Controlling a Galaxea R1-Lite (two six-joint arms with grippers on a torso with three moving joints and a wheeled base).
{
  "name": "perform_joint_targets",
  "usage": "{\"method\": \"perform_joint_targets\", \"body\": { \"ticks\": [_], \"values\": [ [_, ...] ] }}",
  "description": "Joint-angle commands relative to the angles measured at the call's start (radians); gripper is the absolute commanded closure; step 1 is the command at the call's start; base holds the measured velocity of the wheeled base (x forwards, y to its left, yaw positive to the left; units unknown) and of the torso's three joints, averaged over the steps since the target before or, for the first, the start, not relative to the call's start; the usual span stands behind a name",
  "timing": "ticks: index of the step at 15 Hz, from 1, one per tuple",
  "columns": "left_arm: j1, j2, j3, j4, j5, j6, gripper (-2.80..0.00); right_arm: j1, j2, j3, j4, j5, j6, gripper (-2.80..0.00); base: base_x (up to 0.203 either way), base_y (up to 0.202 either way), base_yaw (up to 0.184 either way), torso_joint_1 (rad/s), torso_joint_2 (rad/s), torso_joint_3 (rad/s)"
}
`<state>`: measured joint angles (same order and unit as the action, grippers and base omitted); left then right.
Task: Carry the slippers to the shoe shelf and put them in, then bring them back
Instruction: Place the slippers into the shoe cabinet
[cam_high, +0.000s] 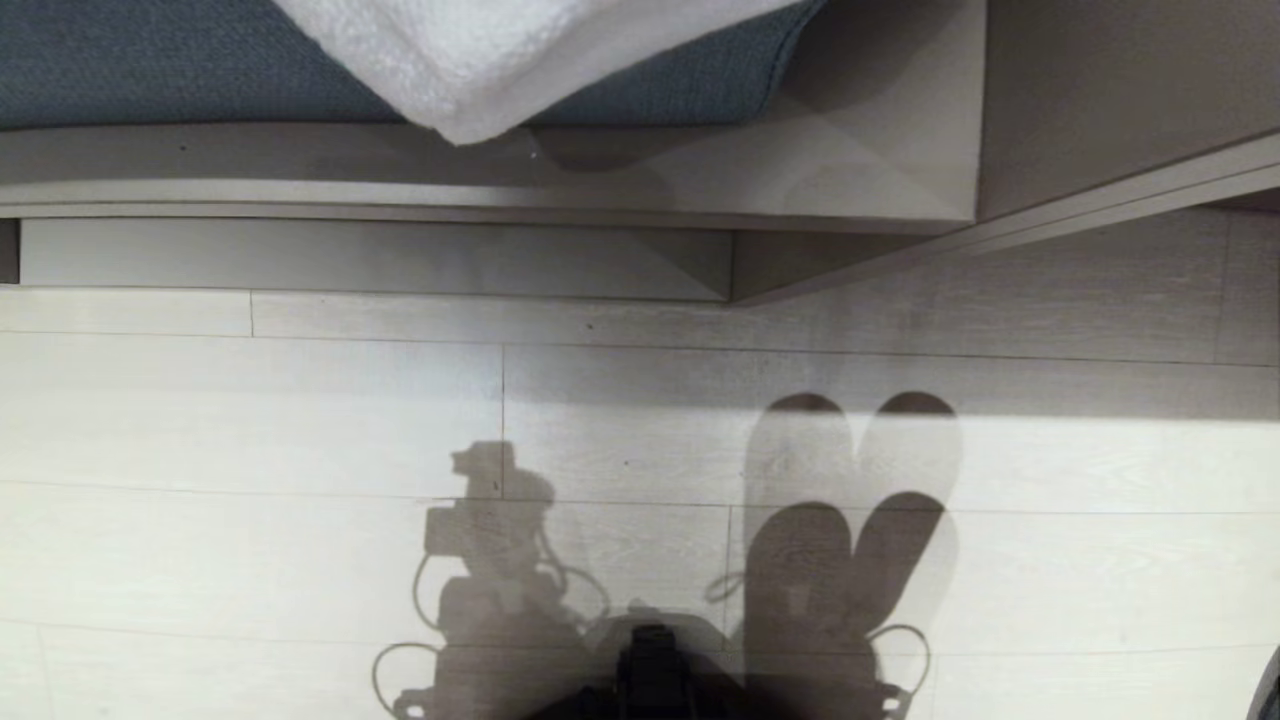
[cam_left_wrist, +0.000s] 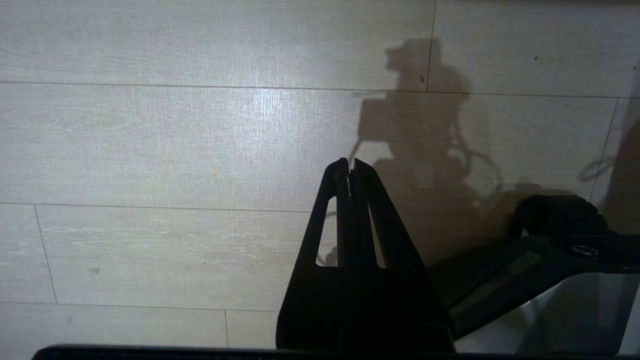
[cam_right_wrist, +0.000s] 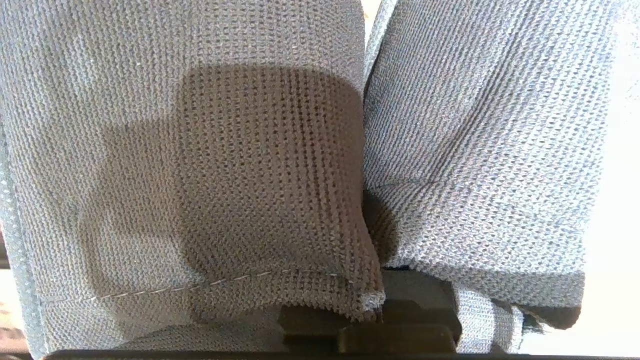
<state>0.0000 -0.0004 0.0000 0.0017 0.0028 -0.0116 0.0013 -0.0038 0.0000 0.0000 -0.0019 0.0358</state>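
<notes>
Right gripper (cam_right_wrist: 370, 320) clamped on the slippers (cam_right_wrist: 250, 165), toes hanging away from the wrist. Left gripper (cam_left_wrist: 351, 167) pointing over the floor (cam_left_wrist: 150, 150), jaws closed, empty.

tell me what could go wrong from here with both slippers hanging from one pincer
1. The right pincer pinches only the edges of both slippers; one might slip free onto the wood floor.
2. The hanging slippers fill the right wrist view, so aiming by it is blind.
3. The ledge ahead could snag them.

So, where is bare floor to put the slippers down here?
Free: the pale floor between the unit's base and the robot's shadow. Crowded: the ledge above, under the blue cushion and white towel. The right gripper holds the slippers.
</notes>
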Motion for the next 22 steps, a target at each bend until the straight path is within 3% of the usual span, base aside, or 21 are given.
{"method": "perform_joint_targets", "body": {
  "ticks": [1,22],
  "values": [
    [0.0,0.0,0.0,0.0,0.0,-0.001,0.0,0.0,0.002,0.0,0.0,0.0,0.022,0.0,0.0,0.0,0.0,0.002,0.01,0.194],
    [0.0,0.0,0.0,0.0,0.0,-0.001,0.0,0.0,0.002,0.0,0.0,-0.004,0.047,0.0,0.0,0.0,0.0,0.002,0.0,0.204]
  ]
}}
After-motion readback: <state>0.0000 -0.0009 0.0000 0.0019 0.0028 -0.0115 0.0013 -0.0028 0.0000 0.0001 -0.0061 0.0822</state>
